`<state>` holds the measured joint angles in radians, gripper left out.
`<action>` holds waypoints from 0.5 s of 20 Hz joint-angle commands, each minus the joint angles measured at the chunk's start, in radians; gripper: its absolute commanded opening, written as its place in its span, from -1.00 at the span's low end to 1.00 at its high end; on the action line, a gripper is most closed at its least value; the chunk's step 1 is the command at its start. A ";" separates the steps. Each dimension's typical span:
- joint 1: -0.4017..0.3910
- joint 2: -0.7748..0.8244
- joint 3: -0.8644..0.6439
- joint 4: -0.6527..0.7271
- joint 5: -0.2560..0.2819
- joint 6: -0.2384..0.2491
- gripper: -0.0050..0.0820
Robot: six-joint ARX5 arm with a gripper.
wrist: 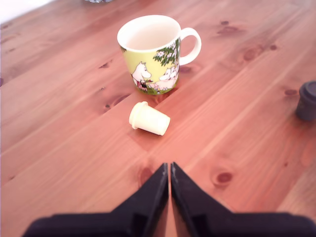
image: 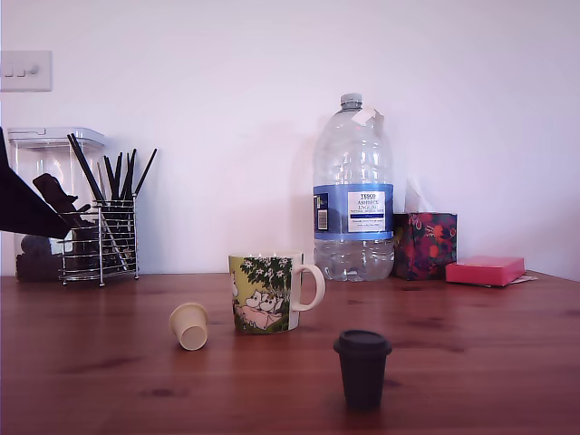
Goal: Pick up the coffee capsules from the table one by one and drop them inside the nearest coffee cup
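While empty, gripper fingers nearly touching.

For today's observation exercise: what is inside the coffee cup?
In the wrist view, the coffee cup shows only bare white inner wall; its bottom is hidden by the rim. Both capsules, cream and dark, lie outside.

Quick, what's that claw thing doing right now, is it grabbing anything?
Gripper: closed, fingertips together, holding nothing; it sits above the table, short of the cream capsule.

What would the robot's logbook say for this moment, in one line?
gripper shut, empty | cream capsule on its side | dark capsule upright | mug empty
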<state>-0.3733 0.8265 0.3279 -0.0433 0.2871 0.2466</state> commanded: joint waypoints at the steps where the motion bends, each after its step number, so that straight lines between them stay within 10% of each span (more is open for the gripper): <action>1: -0.002 0.011 0.013 0.019 0.002 0.045 -0.80; 5: -0.002 0.035 0.015 0.084 0.025 0.079 0.64; 10: -0.002 0.110 0.015 0.115 0.021 0.128 0.85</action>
<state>-0.3733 0.9283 0.3405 0.0566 0.3088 0.3676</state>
